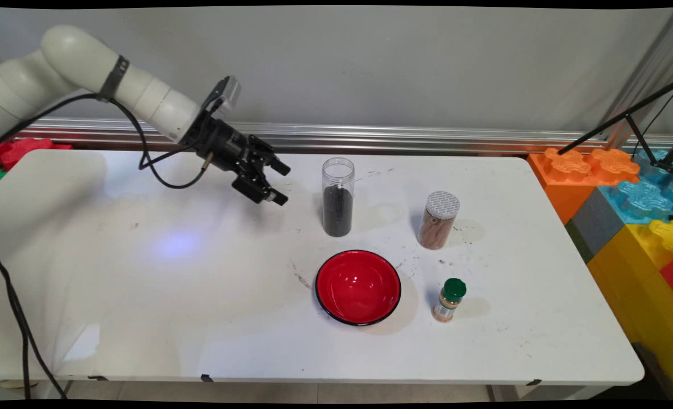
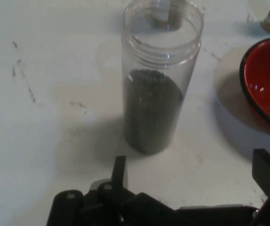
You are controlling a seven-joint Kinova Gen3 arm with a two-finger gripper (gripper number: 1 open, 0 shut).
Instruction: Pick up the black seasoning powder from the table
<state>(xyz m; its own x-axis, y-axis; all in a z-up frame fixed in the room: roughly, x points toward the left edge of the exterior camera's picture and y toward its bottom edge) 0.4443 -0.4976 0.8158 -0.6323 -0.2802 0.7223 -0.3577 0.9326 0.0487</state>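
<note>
Gripper (image 1: pixel 279 182), black and two-fingered, hanging above the white table (image 1: pixel 143 295) at its far left-centre, fingers spread wide and holding nothing. Aimed toward a tall clear plastic jar (image 1: pixel 337 196) without a lid, part-filled with dark grains, standing upright just to the gripper's right with a bare gap between. In the hand view, same jar (image 2: pixel 161 80) dead ahead, one fingertip (image 2: pixel 120 170) to each side and short of it. Nearer the front edge, a red bowl with a black rim (image 1: pixel 358 287), close to the jar but apart. Right of the jar, a shorter clear canister with a grey perforated lid (image 1: pixel 439 220); near it, toward the front, a small spice bottle with a green cap (image 1: pixel 449 299). Wide bare tabletop across the left half and along the front edge. Coloured toy blocks (image 1: pixel 626 193) beyond the right edge.
</note>
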